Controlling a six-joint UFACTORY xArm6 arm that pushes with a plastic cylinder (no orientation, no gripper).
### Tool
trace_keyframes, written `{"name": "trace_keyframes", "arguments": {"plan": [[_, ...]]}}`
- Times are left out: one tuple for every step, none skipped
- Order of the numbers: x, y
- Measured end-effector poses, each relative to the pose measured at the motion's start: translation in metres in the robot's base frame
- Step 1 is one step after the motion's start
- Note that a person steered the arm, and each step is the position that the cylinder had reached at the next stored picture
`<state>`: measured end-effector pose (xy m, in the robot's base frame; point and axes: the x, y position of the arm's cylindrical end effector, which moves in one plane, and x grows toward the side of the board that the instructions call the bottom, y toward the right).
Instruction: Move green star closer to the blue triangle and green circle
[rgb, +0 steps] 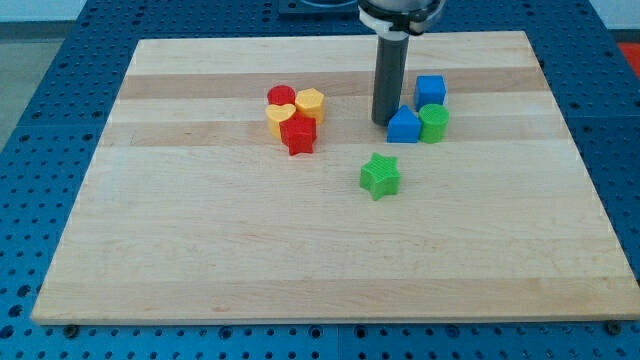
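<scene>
The green star (380, 176) lies near the board's middle, a little to the view's right. The blue triangle (404, 125) sits above and to the right of it, touching the green circle (434, 123) on its right. My tip (384, 121) rests on the board right against the blue triangle's left side, above the green star and apart from it.
A blue cube (430, 90) sits just above the green circle. To the view's left, a cluster holds a red circle (281, 96), a yellow hexagon (310, 102), a yellow heart (280, 117) and a red star (298, 135). The wooden board (200, 250) ends on a blue pegboard.
</scene>
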<state>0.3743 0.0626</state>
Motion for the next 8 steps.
{"name": "trace_keyframes", "arguments": {"plan": [[0.019,-0.013],[0.034,-0.04],[0.046,-0.076],[0.078,-0.097],[0.114,-0.099],[0.12,-0.081],[0.118,-0.041],[0.112,-0.002]]}}
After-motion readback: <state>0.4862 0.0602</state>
